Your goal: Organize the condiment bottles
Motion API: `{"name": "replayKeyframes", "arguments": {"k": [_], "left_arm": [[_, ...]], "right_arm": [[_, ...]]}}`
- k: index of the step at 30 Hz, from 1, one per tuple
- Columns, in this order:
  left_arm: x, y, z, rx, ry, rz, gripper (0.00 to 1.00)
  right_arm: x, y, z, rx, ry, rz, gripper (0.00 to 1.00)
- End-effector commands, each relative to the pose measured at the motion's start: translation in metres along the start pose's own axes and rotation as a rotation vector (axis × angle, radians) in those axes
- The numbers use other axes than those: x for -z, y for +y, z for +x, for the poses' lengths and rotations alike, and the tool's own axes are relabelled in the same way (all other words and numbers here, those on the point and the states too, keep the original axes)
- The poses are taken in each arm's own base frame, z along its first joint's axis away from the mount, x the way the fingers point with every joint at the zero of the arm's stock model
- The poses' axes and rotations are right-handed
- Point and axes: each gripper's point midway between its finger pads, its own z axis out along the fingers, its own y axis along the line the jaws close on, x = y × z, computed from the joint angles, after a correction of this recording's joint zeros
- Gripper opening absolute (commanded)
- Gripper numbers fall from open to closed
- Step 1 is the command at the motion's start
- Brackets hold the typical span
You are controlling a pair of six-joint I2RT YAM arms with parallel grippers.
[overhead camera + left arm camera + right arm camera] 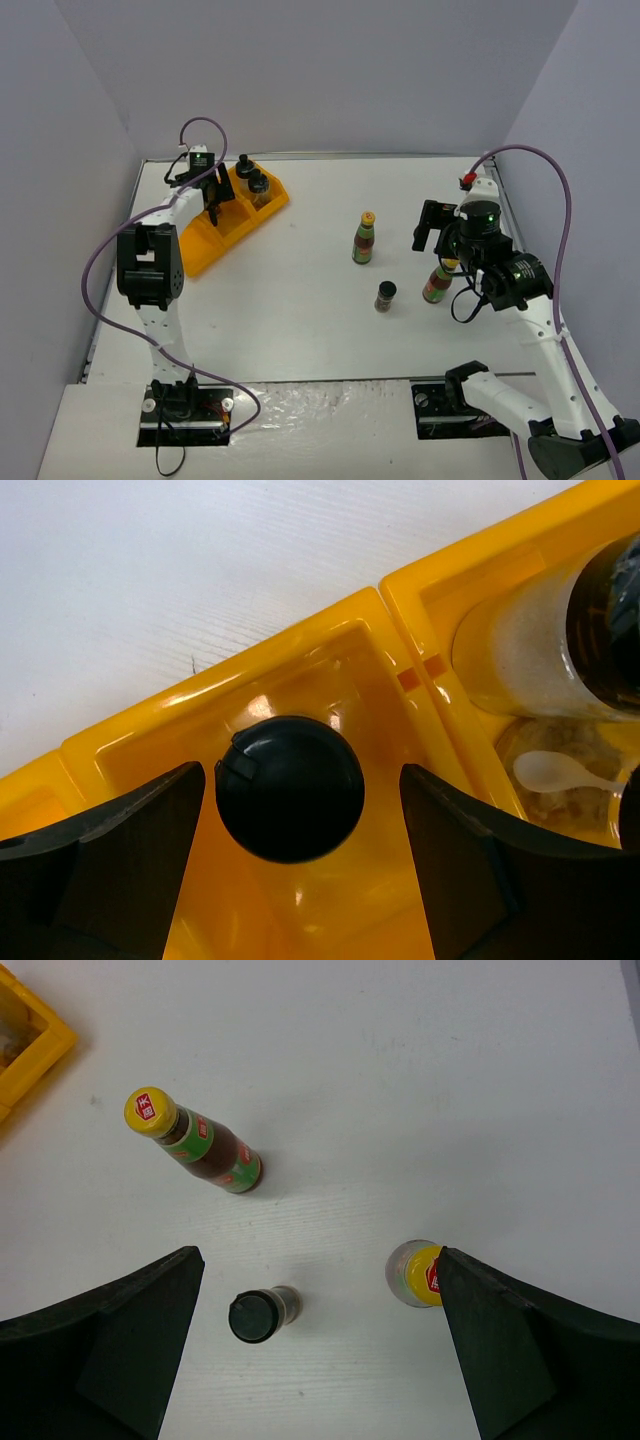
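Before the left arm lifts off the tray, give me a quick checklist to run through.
1. Jaws of the left gripper clear of the black-capped jar: ok, a gap shows on both sides.
2. That jar inside a compartment of the tray: ok.
3. The right gripper open and empty: ok.
4. One sauce bottle and the spice jar standing on the table: ok.
5. The second sauce bottle clear of the right gripper: cannot tell, its cap shows right beside one finger.
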Motion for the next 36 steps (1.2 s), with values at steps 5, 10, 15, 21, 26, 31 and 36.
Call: {"name": "replayKeyframes", "arguments": {"k": [5, 10, 15, 21, 26, 31, 36], "left_arm": [[0.081, -0.014, -0.064, 0.006, -0.147, 0.059, 0.76], [0.119, -0.012, -0.062, 0.001, -0.136, 0.037, 0.76], [0.184, -0.04, -0.042, -0.104, -0.147, 0.043, 0.77], [0.265, -0.14, 0.056, -0.337, -0.106, 0.261, 0.77], [0.323, -0.216, 0.129, -0.495, -0.11, 0.455, 0.79], [0.36, -0.269, 0.172, -0.566, -0.102, 0.594, 0.81], [0.381, -0.31, 0.206, -0.615, -0.074, 0.698, 0.81]], "right_arm": [[0.01, 0.008, -0.023, -0.007, -0.078, -0.035, 1.0], [0.015, 0.009, -0.026, -0.01, -0.09, -0.043, 1.0], [0.019, 0.007, -0.03, -0.02, -0.102, -0.033, 1.0], [0.019, 0.003, -0.033, -0.055, -0.112, -0.011, 1.0], [0.015, 0.0, -0.028, -0.07, -0.09, 0.015, 1.0], [0.02, -0.004, -0.027, -0.08, -0.097, 0.026, 1.0], [0.027, -0.007, -0.027, -0.084, -0.107, 0.03, 1.0]]}}
